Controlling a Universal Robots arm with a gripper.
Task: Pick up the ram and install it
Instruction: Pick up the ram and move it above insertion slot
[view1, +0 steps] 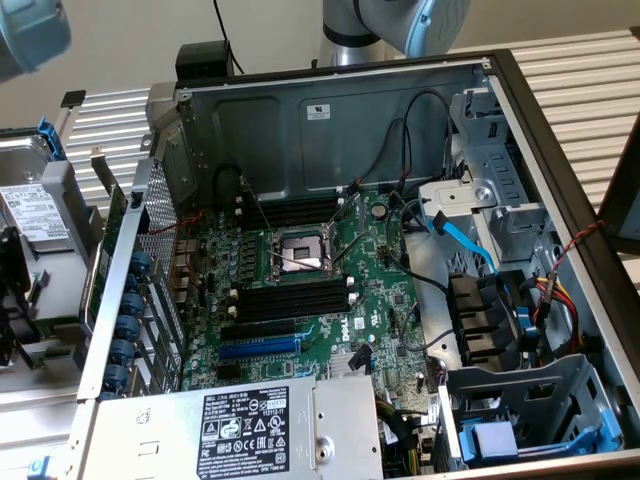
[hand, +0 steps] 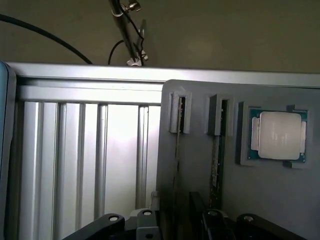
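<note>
**Supervisor:** Report the location of the ram.

**Operator:** In my wrist view, one ram strip (hand: 176, 150) and a second ram strip (hand: 216, 160) stand on edge in narrow slots of a grey holder (hand: 196, 175). A processor (hand: 278, 136) sits in a recess beside them. The holder lies on the ribbed bench (hand: 80, 160).

**Supervisor:** State of the hand?

**Operator:** The hand (hand: 180, 227) sits near the strips' ends. I cannot tell whether it is spread or closed. In the exterior view, the black memory slots (view1: 290, 300) lie just beside the processor socket (view1: 298, 250).
</note>
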